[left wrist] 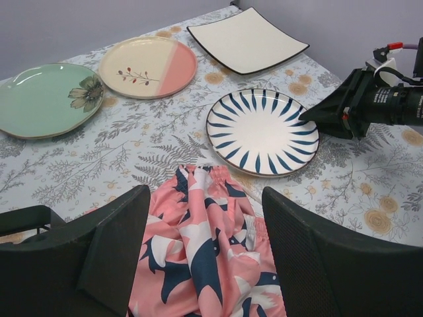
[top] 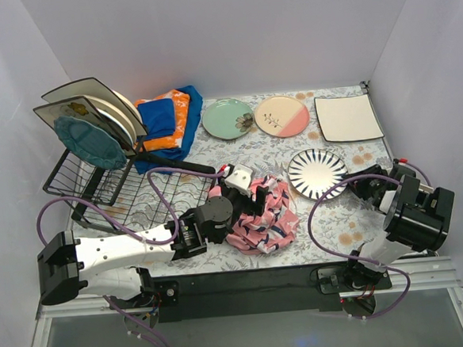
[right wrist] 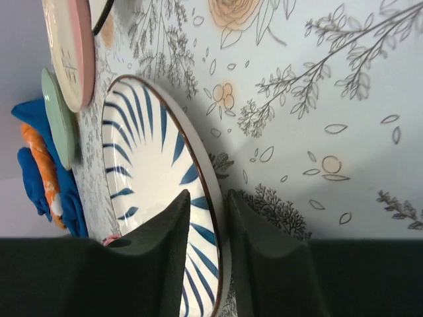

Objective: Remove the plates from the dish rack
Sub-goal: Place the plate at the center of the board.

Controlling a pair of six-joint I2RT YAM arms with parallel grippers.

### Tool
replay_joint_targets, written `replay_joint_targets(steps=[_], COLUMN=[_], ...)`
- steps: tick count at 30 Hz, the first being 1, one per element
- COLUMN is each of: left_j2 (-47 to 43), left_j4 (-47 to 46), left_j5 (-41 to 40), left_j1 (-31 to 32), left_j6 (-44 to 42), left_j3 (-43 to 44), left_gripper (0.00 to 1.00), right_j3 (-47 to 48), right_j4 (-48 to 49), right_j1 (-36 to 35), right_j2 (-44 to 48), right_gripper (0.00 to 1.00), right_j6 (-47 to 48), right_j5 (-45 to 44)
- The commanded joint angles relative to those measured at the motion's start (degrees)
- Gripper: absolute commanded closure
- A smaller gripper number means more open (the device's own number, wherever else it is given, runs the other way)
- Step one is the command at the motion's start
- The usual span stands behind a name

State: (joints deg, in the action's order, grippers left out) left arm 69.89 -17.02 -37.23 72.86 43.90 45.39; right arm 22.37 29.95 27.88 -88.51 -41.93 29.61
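Observation:
The black wire dish rack [top: 98,191] stands at the left with several plates upright in it, a teal one [top: 90,140] in front. Flat on the table lie a mint plate [top: 227,116], a cream-and-pink plate [top: 281,115], a cream square plate [top: 348,118] and a blue-striped plate [top: 317,172]. My right gripper [right wrist: 208,193] straddles the striped plate's [right wrist: 152,165] near rim, jaws slightly parted with a gap showing beside the rim. My left gripper [left wrist: 206,195] hangs partly open over the pink cloth [left wrist: 205,244], holding nothing.
Folded blue-orange cloths [top: 168,122] lie behind the rack's right end. The pink patterned cloth [top: 262,219] is bunched mid-table by the striped plate. White walls close in the table on three sides.

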Motion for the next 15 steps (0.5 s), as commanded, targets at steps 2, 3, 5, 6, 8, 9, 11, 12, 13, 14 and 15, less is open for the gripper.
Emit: replay_joint_targets(steps=[2,3,5,6,8,9,11,12,13,14,15], left_j2=[-0.63,-0.54,-0.45,-0.54,-0.54,-0.63,-0.46,-0.37,0.07,0.25,0.42], left_j4=[-1.53,-1.53,-1.71,-1.71,-1.71,-1.71,-1.62,-1.01,-0.48,0.4,0.93], left_j5=[-2.4,-2.58,-3.19,-3.28,-3.28,-3.28,-3.63,-3.9,-4.25,-4.86,-5.56], left_j1=[0.44,0.44,0.44,0.53,0.53,0.53,0.62,0.62,0.62,0.62,0.62], left_j6=[-1.01,-1.1,-1.27,-1.36,-1.36,-1.45,-1.45,-1.54,-1.45,-1.01,-0.49], left_j3=[-0.56,-0.47,-0.47,-0.47,-0.56,-0.47,-0.21,0.05,0.4,1.19,2.24], left_gripper=[0.33,0.33,0.33,0.33,0.33,0.33,0.33,0.33,0.33,0.33,0.33], right_j3=[2.76,3.11,4.34,4.78,6.36,6.8,8.12,8.65,9.35,10.23,13.46], right_j4=[-6.04,-7.01,-10.77,-12.27,-17.0,-18.17,-20.97,-21.77,-22.39,-22.92,-25.45], right_j1=[1.3,1.3,1.3,1.3,1.3,1.3,1.04,0.52,-0.1,-2.45,-4.57], right_j2=[-2.11,-1.84,-0.27,0.35,2.54,3.34,6.22,7.38,8.52,10.53,11.33], right_gripper=[0.6,0.59,0.55,0.54,0.52,0.52,0.49,0.48,0.45,0.33,0.29], right_j6=[2.65,2.91,3.69,4.48,5.28,5.89,6.51,7.12,7.74,9.05,10.28], right_j5=[-4.37,-5.08,-8.22,-9.55,-13.76,-14.83,-17.11,-17.73,-18.26,-18.62,-19.58])
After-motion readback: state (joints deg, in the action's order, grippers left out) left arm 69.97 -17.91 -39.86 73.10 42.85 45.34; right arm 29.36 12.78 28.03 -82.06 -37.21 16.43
